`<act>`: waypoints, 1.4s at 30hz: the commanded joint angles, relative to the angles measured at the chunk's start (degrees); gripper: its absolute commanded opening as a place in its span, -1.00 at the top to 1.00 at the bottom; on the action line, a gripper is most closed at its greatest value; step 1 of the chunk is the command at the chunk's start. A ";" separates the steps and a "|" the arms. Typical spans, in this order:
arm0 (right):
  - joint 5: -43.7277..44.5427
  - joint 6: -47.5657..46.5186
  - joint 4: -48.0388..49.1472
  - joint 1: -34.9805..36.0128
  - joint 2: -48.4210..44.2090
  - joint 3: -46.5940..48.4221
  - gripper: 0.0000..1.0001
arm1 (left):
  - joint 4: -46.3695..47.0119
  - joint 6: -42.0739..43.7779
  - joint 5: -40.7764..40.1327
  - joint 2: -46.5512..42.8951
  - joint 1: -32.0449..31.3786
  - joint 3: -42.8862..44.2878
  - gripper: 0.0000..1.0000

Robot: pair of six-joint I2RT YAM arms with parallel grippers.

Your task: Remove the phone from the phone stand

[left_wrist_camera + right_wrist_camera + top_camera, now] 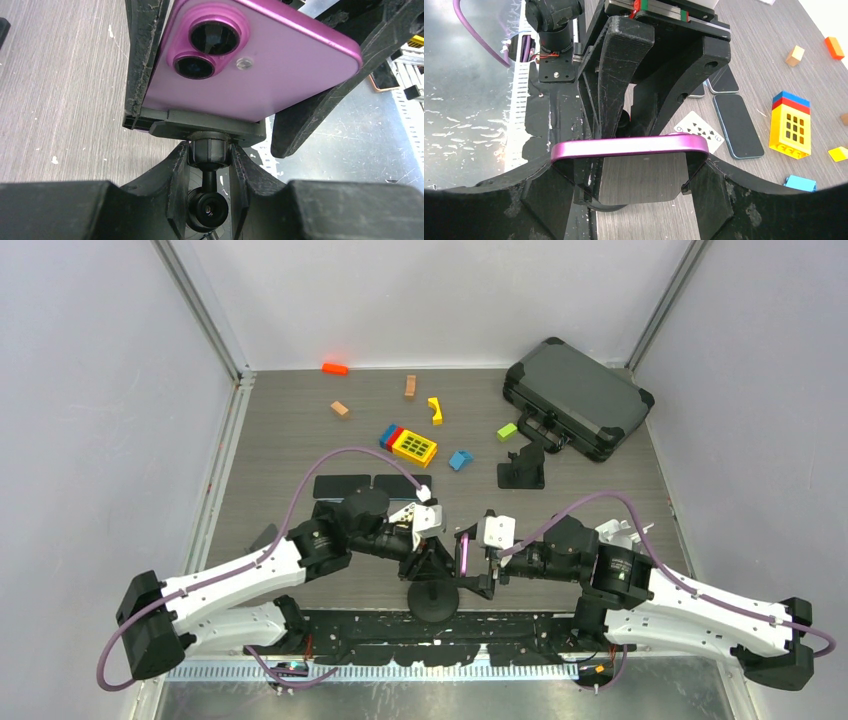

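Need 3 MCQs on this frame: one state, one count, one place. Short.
1. The phone is: A) lifted clear B) dropped flat C) seated in the phone stand cradle.
2. Lenses on its back: A) two B) one C) three.
3. The left claw is clamped on: A) the phone B) the stand's neck C) nothing.
Answers: 1 C, its back lies on the cradle, with the right claw closed on its edges. 2 A, two lenses show. 3 B, its fingers pinch the neck below the cradle.

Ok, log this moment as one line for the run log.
left gripper shut on stand neck | right gripper closed across phone | phone seated in stand | not yet lifted
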 commanded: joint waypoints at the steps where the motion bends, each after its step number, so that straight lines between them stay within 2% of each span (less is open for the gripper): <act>1: 1.46 -2.58 5.79 -1.56 -0.98 3.82 1.00 | 0.57 3.20 -1.69 -1.49 1.45 -0.23 1.00; 4: -5.10 -1.26 6.15 -5.45 0.59 4.91 1.00 | 0.44 3.20 -0.51 -0.95 1.45 0.13 1.00; 10: -25.84 5.88 12.01 -22.59 7.61 5.89 0.99 | 0.05 3.20 1.39 -1.09 1.42 0.74 1.00; 12: -28.96 5.46 12.36 -26.73 9.74 6.47 1.00 | -0.03 3.20 1.84 -1.16 1.42 0.76 1.00; 16: -30.16 -0.75 12.27 -27.77 12.92 7.36 1.00 | 0.03 3.20 3.34 -0.59 1.45 0.93 1.00; 24: -29.83 -3.81 10.63 -28.06 15.58 9.02 1.00 | -1.63 3.20 1.31 -0.92 1.34 1.03 1.00; 28: -26.60 -3.59 5.39 -28.09 12.82 9.85 1.00 | -2.52 2.48 -4.58 -2.51 1.38 0.48 1.00; 32: -19.10 0.91 4.53 -28.09 7.08 8.18 1.00 | -1.85 1.31 -10.76 -4.01 1.41 -0.69 1.00; 37: -4.19 9.14 2.34 -28.11 0.35 7.90 0.99 | -0.23 0.03 -17.05 -5.14 1.42 -0.96 1.00; 42: 8.73 16.10 -4.39 -28.09 -2.97 12.05 1.00 | 0.16 -0.36 -21.95 -1.78 1.58 3.83 1.00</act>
